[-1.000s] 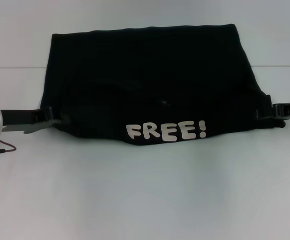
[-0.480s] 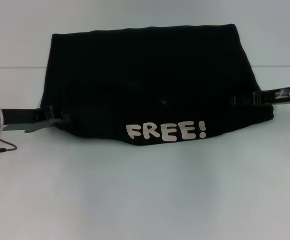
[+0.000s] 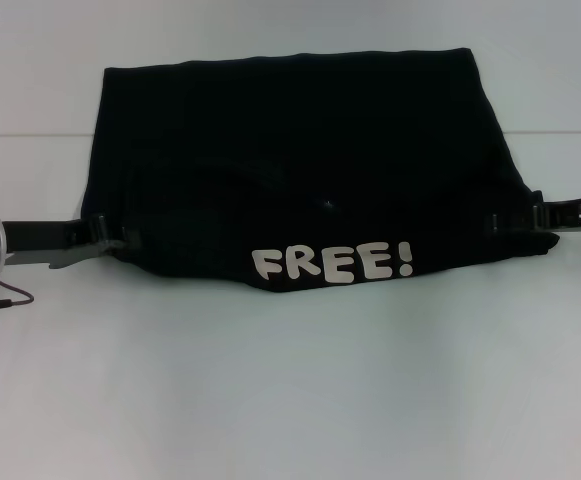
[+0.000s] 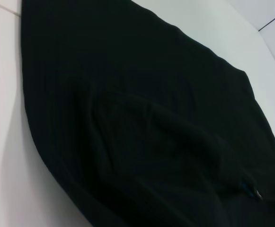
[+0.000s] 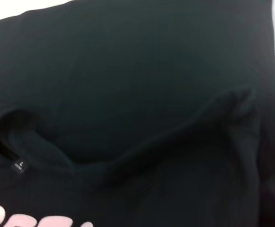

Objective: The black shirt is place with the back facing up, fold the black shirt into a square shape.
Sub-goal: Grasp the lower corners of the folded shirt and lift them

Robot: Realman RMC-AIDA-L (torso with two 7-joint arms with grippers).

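Hands sit at the two near corners of the fold. The left hand (image 3: 110,240) reaches in low from the robot's left and meets the near left edge of the black shirt (image 3: 310,170); its fingers seem to be pinching the hem there, though black fingers against black cloth make that a judgement rather than a plain sight. The right hand (image 3: 515,222) comes in level from the right and lies on the near right corner, its tips over the fabric — whether it is pinching cloth or spread I cannot tell.

Neither wrist view shows that arm's own fingers. The left wrist view is filled with creased dark cloth (image 4: 142,127) with a strip of table (image 4: 4,142) alongside. The right wrist view shows the neck opening (image 5: 14,127) with its small label (image 5: 20,166), and a slice of the white lettering (image 5: 38,222) at the frame's edge.

Outward from the hands, the shirt lies flat in the middle of the white table (image 3: 290,400) as a broad band, wider than deep, with its sleeves no longer sticking out. "FREE!" (image 3: 332,264) reads upright along the near edge. Gripping both near corners at once would let the arms lift that edge evenly — likely the reason for the symmetry, and it suggests another fold is needed before the shape is square.
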